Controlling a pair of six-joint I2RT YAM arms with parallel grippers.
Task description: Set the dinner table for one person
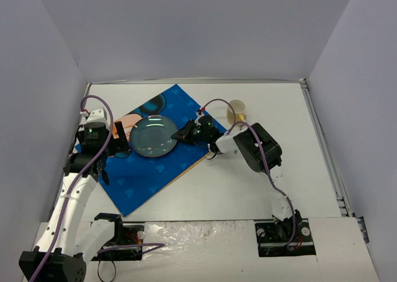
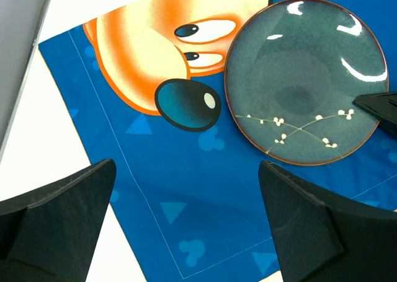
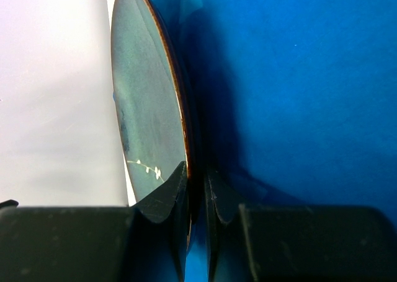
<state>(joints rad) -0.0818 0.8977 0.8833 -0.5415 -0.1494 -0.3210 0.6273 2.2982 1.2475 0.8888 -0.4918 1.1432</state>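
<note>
A grey-green plate (image 1: 153, 136) with a brown rim and a white twig pattern sits over the blue cartoon placemat (image 1: 149, 176) on the white dinner table (image 1: 248, 183). My right gripper (image 1: 184, 133) is shut on the plate's right rim. In the right wrist view its fingertips (image 3: 197, 176) pinch the rim of the plate (image 3: 146, 108), one above and one below. Just left of the plate my left gripper (image 1: 118, 147) is open. Its wide-apart fingers (image 2: 186, 226) hover over a corner of the placemat (image 2: 186, 189) with nothing between them, the plate (image 2: 304, 77) ahead to the right.
A small yellowish cup (image 1: 236, 111) stands on the table behind the right arm, just off the placemat's right corner. Grey walls close in the table on the left, back and right. The placemat lies at an angle.
</note>
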